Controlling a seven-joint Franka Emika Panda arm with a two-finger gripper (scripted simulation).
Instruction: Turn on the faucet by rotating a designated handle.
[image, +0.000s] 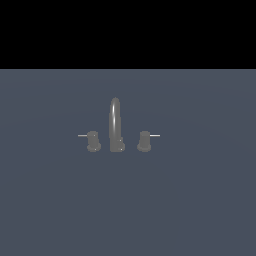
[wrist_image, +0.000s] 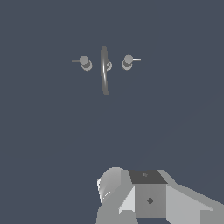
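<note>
We see the faucet (image: 116, 125) standing mid-bench (image: 60, 200), dull grey, with a tall arched spout between two stubby posts. The designated handle (image: 145, 140) sits at the exterior view's right, its pale rod pointing outward. The hand (wrist_image: 131, 197) hangs well apart; its fingers seem hidden, so we cannot tell its state.

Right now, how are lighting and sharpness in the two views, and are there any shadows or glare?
Exterior view: dim and flat, the faucet low in contrast against the grey floor, no cast shadows, only a faint sheen on the spout; the top band is pure black. Wrist view: equally dim, edges sharp, no blur; the gripper is the brightest thing, and the handle rod shows pale.
</note>
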